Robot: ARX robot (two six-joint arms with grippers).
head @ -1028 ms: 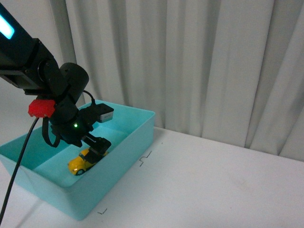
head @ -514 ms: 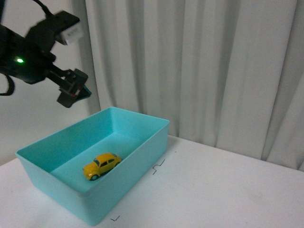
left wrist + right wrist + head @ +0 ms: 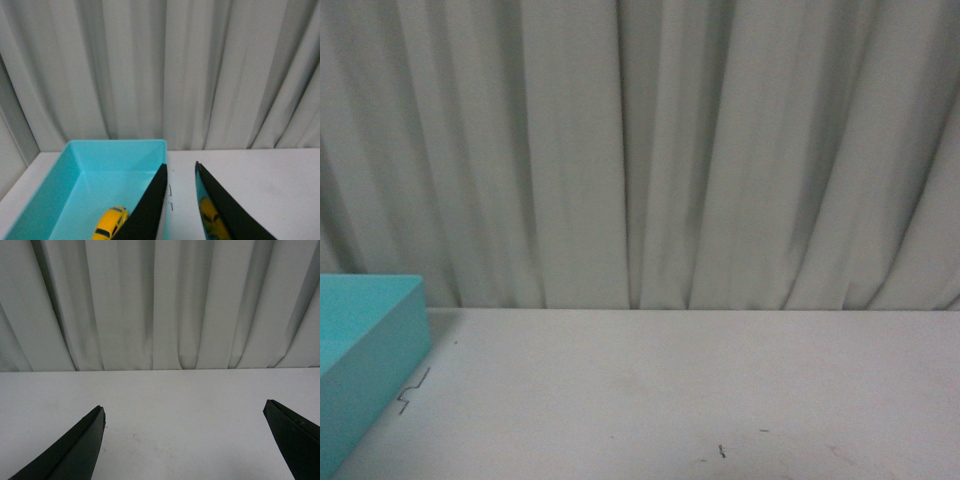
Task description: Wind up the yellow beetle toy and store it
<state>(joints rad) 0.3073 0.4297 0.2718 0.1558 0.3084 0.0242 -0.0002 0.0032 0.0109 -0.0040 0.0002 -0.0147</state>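
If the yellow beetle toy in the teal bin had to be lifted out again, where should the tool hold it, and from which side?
Likely from above, closing across the body's two long sides. The yellow beetle toy lies on the floor of the teal bin, whose walls block a sideways approach; its rounded roof gives little purchase lengthwise. The left tool is nearest, its jaws slightly apart, and holds nothing.

Yellow beetle toy (image 3: 110, 224) seen upright on floor of teal bin (image 3: 80, 175), rounded body, dark windows, partly cut off.
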